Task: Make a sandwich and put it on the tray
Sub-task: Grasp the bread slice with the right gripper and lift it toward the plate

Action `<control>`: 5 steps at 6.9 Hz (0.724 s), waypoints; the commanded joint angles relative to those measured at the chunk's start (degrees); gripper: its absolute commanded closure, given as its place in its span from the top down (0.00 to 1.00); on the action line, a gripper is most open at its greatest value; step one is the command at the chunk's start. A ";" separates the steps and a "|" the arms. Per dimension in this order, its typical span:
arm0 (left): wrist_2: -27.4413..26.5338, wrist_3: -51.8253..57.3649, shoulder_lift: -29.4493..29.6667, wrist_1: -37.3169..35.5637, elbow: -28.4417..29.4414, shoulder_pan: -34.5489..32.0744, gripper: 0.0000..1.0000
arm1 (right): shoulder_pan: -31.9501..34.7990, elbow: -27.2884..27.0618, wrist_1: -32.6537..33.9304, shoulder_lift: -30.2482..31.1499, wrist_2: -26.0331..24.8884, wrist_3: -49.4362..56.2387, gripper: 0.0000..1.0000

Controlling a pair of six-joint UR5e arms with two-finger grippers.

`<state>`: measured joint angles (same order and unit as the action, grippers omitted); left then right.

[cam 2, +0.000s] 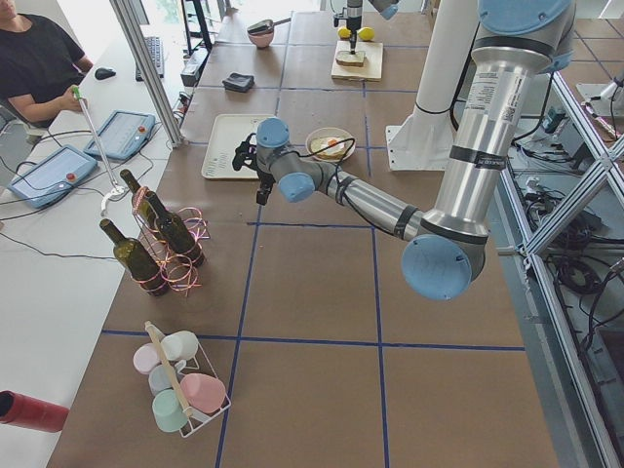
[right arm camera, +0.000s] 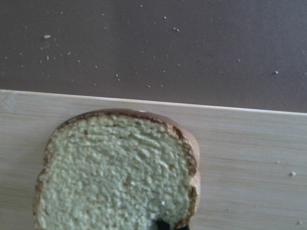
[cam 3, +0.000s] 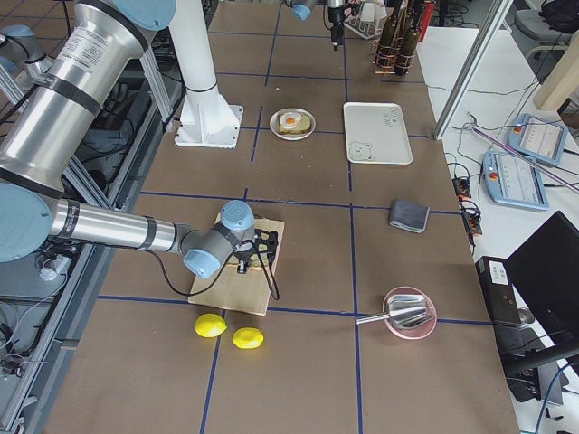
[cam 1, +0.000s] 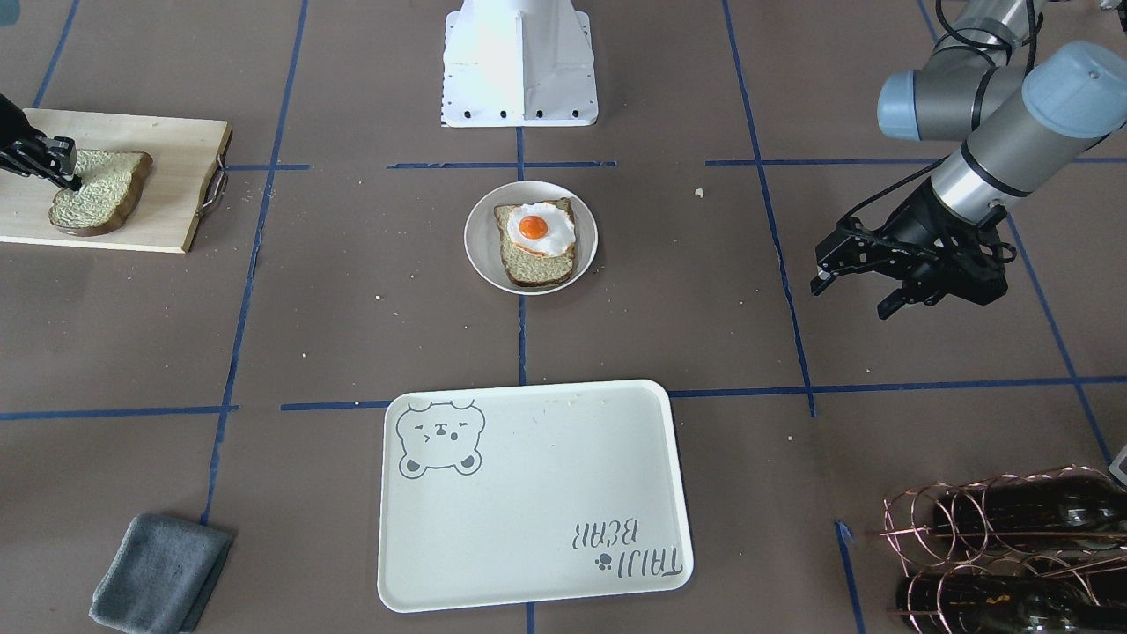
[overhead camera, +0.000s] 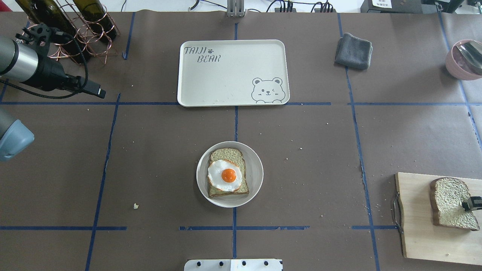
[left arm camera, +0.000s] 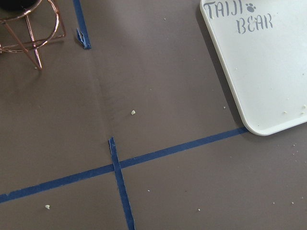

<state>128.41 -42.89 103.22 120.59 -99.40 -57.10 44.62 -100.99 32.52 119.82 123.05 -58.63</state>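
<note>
Overhead: the plate with bread slice and fried egg is shown centrally; the tray is set apart at its 12 o'clock. The second slice, on the cutting board at 4 o'clock, is gripped by the right gripper; the left gripper is held spread at 10 o'clock.

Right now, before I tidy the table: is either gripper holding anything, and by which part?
Left gripper: nothing, jaws apart. Right gripper: jaws at the crust edge of the bread slice on the cutting board; closed on it.
</note>
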 commanded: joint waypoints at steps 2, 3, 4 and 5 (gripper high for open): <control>0.00 -0.09 0.05 0.00 0.00 -0.03 1.00 | 1.77 -7.25 -0.18 0.50 0.61 0.00 0.00; 0.00 -0.09 0.05 0.00 0.09 0.06 1.00 | 3.61 -9.72 -0.18 -0.28 1.31 -0.08 0.00; 0.00 -0.09 0.05 0.00 0.18 0.06 1.00 | 4.41 -11.84 -0.09 -1.59 2.54 -0.26 0.00; 0.00 -0.18 0.14 0.00 0.61 0.06 1.00 | 5.12 -12.38 -0.09 -5.87 4.64 -1.31 0.00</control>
<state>128.41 -43.00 103.29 120.59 -99.16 -57.05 48.70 -111.85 32.40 117.67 125.61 -59.08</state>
